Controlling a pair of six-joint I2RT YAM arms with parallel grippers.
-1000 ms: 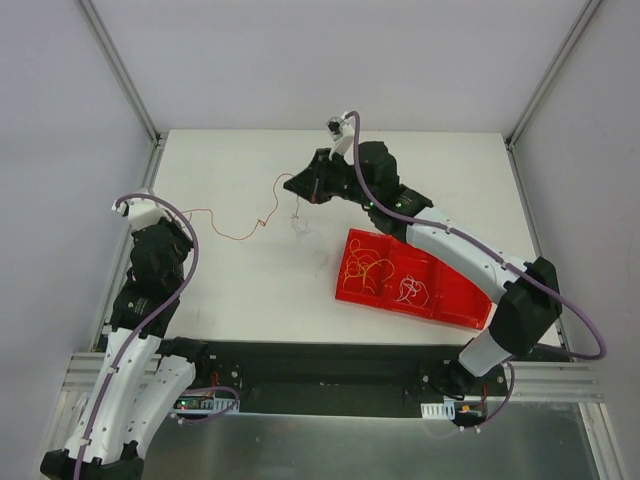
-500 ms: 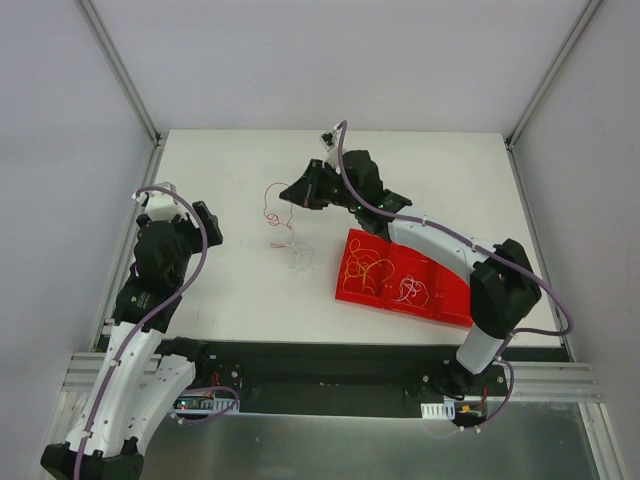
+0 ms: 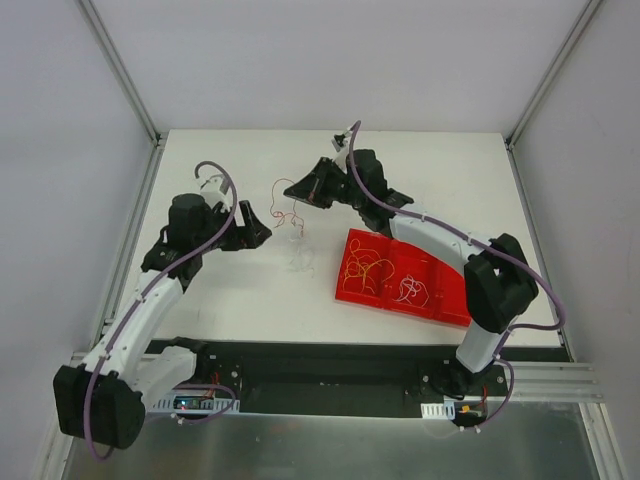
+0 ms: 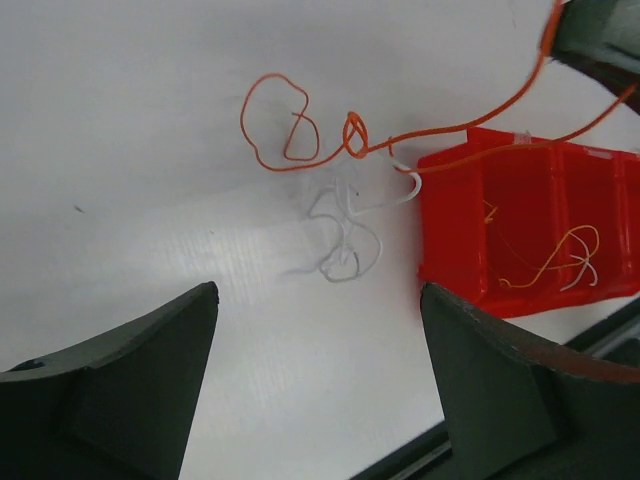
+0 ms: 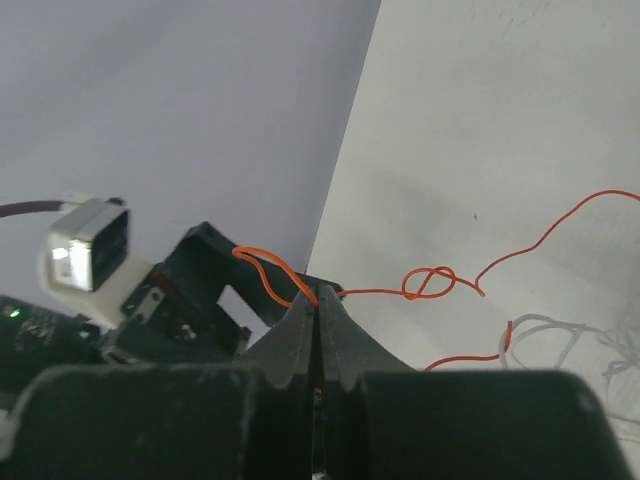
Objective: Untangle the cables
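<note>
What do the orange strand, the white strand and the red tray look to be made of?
Orange strand: probably thin plastic-coated wire, smooth; it holds loops and a knot. White strand: likely the same kind, curled. Red tray: seemingly moulded plastic, slightly glossy, with thin straight walls.

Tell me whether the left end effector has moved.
Yes. The left end effector swung right, from the table's left edge toward the red tray.
</note>
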